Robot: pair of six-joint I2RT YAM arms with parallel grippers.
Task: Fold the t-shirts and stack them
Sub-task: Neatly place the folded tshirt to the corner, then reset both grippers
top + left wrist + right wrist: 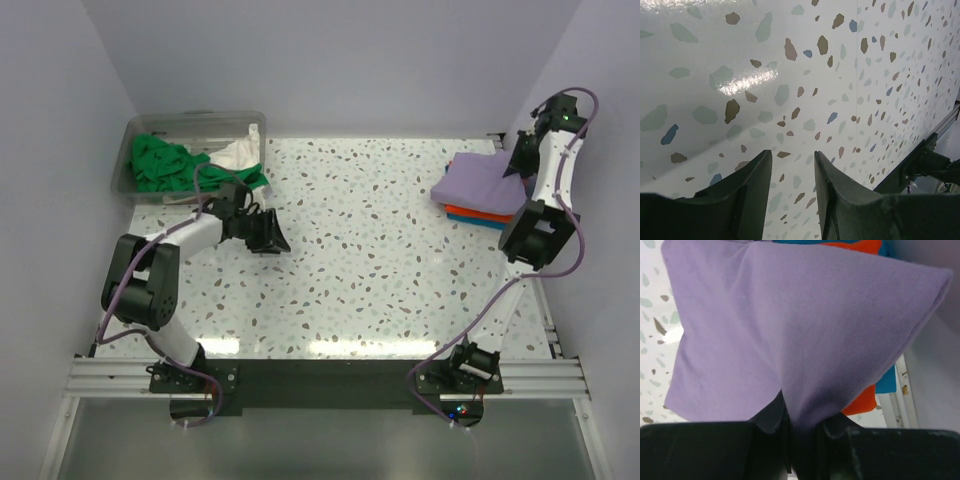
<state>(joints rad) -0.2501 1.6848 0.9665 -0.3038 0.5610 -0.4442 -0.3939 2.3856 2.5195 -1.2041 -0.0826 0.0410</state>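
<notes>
A folded lavender t-shirt (478,182) lies on top of an orange t-shirt (470,213) and a blue t-shirt (492,223) in a stack at the right edge of the table. My right gripper (519,160) is shut on the lavender shirt's edge; in the right wrist view the cloth (800,330) is pinched between the fingers, with orange (862,402) and blue (887,380) below. My left gripper (268,235) is open and empty above bare table at the left. A green t-shirt (160,165) and a white t-shirt (238,155) lie in the tub.
A clear plastic tub (135,135) stands at the back left corner. The speckled table (380,260) is walled at the back and both sides. A metal rail (550,330) runs along the front edge.
</notes>
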